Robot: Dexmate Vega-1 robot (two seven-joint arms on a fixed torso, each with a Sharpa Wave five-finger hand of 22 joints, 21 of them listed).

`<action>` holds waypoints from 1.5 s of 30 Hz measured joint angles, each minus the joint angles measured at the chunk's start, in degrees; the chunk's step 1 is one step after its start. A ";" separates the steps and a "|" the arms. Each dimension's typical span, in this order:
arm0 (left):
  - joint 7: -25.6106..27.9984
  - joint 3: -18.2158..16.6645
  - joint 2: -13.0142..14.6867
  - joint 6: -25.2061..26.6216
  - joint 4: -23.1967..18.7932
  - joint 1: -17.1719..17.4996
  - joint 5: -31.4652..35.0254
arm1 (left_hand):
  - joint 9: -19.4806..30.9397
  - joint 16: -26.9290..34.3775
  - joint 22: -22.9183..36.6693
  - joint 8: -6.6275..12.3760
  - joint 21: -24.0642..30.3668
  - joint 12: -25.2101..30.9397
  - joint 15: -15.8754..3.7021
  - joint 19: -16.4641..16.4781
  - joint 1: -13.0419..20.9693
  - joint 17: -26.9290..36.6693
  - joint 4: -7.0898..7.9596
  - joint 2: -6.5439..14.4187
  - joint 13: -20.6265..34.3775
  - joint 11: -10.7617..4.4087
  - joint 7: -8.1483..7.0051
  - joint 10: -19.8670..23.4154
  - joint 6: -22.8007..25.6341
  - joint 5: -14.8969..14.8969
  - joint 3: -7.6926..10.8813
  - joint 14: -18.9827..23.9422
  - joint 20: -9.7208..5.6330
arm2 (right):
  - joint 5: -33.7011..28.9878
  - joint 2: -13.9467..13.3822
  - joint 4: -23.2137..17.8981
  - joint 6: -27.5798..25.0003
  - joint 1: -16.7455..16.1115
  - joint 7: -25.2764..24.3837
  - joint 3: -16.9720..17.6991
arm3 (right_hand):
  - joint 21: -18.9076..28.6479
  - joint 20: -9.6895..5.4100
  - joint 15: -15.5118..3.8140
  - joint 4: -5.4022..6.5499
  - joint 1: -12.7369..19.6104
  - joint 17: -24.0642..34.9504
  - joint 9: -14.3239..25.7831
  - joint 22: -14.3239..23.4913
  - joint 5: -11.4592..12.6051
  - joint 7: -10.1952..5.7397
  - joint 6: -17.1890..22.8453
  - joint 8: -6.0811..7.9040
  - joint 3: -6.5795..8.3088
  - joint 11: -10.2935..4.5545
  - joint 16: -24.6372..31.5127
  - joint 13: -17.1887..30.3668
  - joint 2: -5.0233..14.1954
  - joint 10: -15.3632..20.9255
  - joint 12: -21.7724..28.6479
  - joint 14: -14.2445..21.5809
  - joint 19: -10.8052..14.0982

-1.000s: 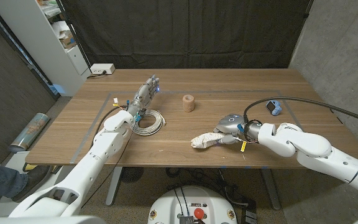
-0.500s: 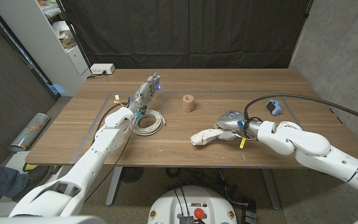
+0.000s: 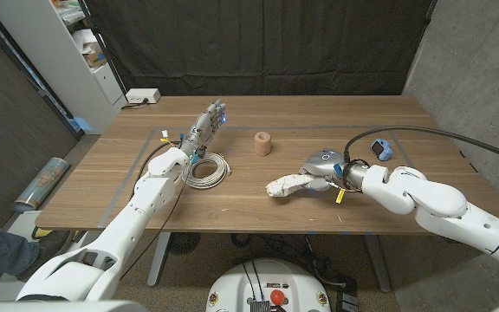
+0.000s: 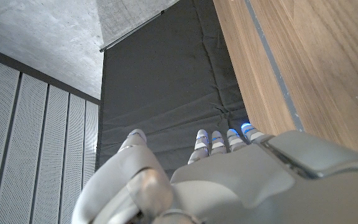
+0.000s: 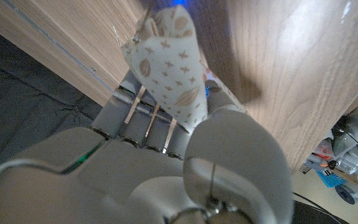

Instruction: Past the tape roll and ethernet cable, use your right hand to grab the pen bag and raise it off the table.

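Black curtain behind, wooden surface [image 3: 388, 117] in front of you. Your right hand [image 3: 321, 166] has its fingers wrapped around the pen bag [image 3: 288, 185], covering that end of it; whether the bag clears the surface is hard to tell. Its long axis runs across the surface, free end pointing toward your left. Past it sit the tape roll [image 3: 262, 143] and the coiled ethernet cable [image 3: 208, 170]. Your left hand [image 3: 204, 127] hovers by the cable, fingers extended, holding nothing.
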 measured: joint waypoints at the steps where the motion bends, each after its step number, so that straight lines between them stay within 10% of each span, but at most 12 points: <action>1: 0.00 0.02 0.05 0.00 -0.06 0.02 0.00 | 0.00 0.00 0.00 0.00 -0.04 0.00 0.00 0.00 -0.09 0.00 -0.09 0.09 0.00 0.00 0.00 0.00 0.00 0.00 -0.09 0.00 0.00 | 0.07 0.00 0.00 -0.18 0.00 -0.04 0.00 | 0.00 0.00 0.00 0.00 0.00 0.00 0.00 -0.03 -0.17 0.07 0.08 0.00 0.00 0.00 0.00 -0.02 0.00 0.00 0.00 0.00 0.00; 45: 0.65 -0.32 1.89 -0.47 -5.85 3.99 -1.07 | 0.00 0.00 0.30 0.00 -0.66 0.00 0.00 0.00 -0.23 0.00 -0.08 0.23 0.00 0.00 0.00 0.00 0.00 0.00 -0.08 0.00 0.00 | 0.51 -1.11 -8.38 -2.70 -8.17 -4.68 10.28 | -0.34 -1.02 0.31 -0.24 0.68 -0.01 -0.04 -0.50 -2.45 0.08 0.05 -0.89 0.71 1.25 -1.81 0.00 0.68 -1.26 -2.15 -1.17 1.02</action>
